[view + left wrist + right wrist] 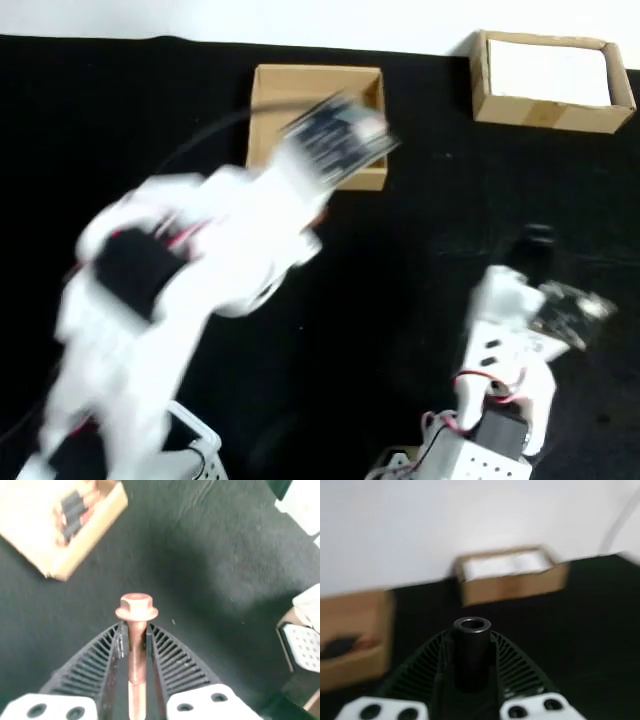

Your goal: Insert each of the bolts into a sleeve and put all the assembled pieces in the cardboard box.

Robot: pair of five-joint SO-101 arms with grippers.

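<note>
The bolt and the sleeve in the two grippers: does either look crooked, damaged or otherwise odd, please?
Nothing stands out. The copper bolt sits straight in the left gripper, its head protruding; the black sleeve sits squarely in the right gripper, bore open.

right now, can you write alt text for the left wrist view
The left end effector is shut on a copper-coloured metal bolt with a flanged hex head, held over a black cloth table. Farther off sits an open brown cardboard box holding copper bolts in black sleeves.
</note>
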